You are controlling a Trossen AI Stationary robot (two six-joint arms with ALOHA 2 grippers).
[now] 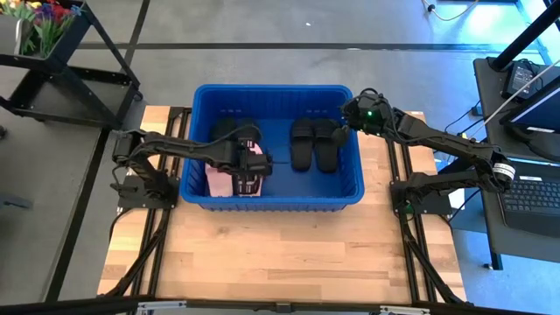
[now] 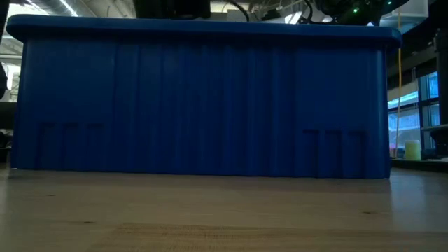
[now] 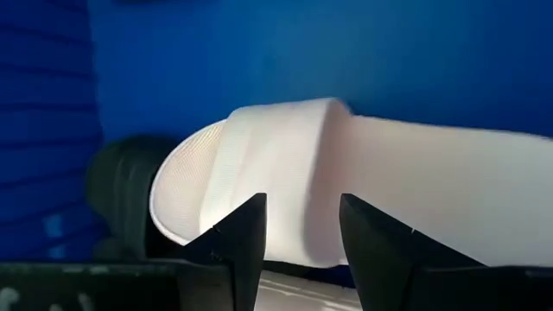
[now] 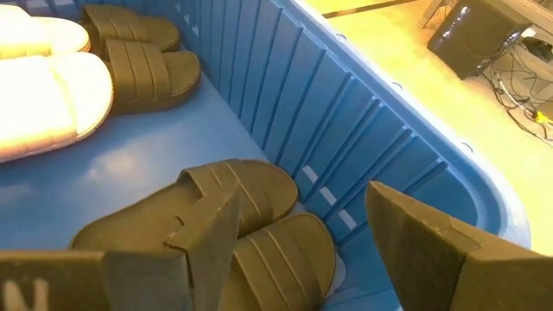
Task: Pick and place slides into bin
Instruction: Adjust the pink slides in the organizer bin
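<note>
- From above, your left tool [image 1: 252, 165] is down in the blue bin [image 1: 273, 203] by the pale slides [image 1: 229, 175]; two black slides [image 1: 314, 143] lie near the right tool [image 1: 348, 115].
- Left wrist: its fingers sit apart, empty, by a white slide [image 3: 285, 173]. Lift straight up.
- Right wrist: fingers wide apart, holding nothing.

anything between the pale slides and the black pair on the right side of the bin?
Bare blue floor of the bin, as the high view shows, between the pale slides under the left gripper and the black pair.
</note>
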